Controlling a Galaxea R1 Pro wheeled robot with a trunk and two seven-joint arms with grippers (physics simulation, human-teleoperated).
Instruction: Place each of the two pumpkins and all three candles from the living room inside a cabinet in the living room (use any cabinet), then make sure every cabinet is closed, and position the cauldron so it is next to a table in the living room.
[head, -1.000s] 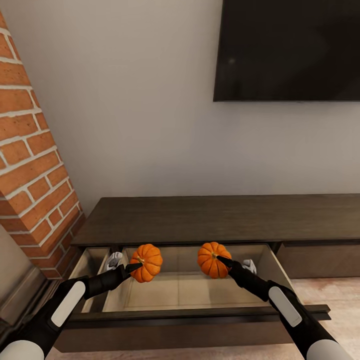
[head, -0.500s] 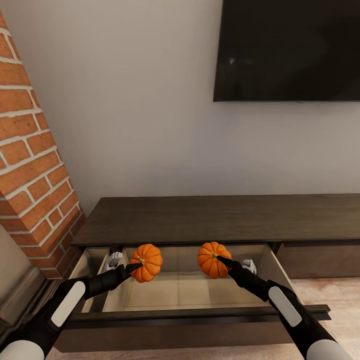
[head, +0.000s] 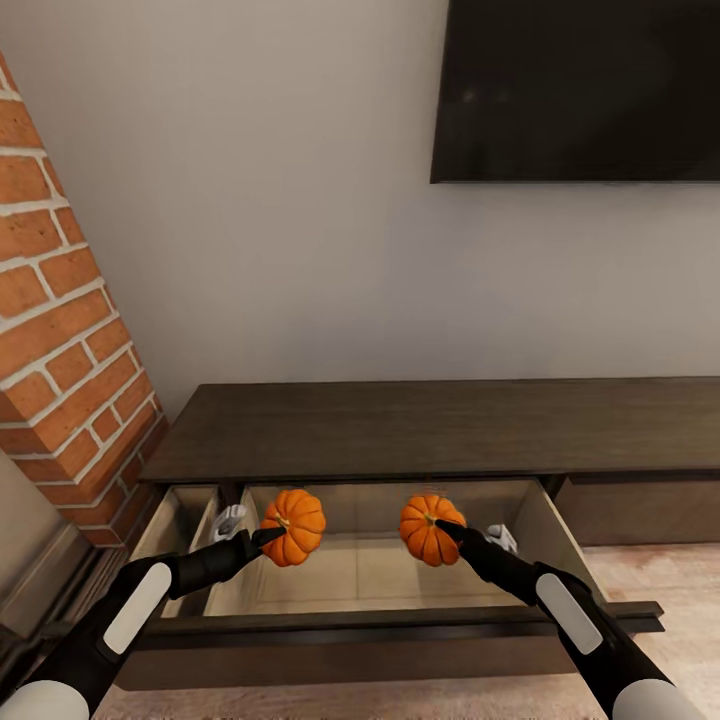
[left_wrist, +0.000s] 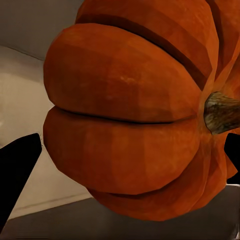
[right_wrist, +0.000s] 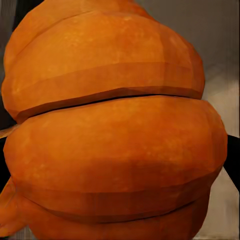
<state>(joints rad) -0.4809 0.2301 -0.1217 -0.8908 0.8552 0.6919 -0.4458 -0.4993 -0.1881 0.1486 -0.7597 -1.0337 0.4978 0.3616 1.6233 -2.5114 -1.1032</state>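
Left end effector (head: 272, 537) pinches one small orange ribbed pumpkin (head: 294, 526). Right end effector (head: 443, 528) pinches the other orange pumpkin (head: 425, 530). Both apparently hang above the pale open drawer (head: 360, 573) of the dark-brown wood cabinet (head: 430, 430).

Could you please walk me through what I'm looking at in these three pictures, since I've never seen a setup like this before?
These are simulator renders from a wheeled robot with two arms. The big picture comes from a camera on its head, looking down over both arms. The black arms with white patches end in grippers: the left gripper holds one pumpkin, and the right gripper holds the other pumpkin.

Both pumpkins hang over the open drawer of a long dark cabinet. Two small white things lie near the drawer's back corners; I can't tell what they are. A TV hangs on the wall above, and a brick column stands at the left.

The two close-ups come from cameras by each gripper, so each shows its pumpkin up close: left pumpkin, right pumpkin.
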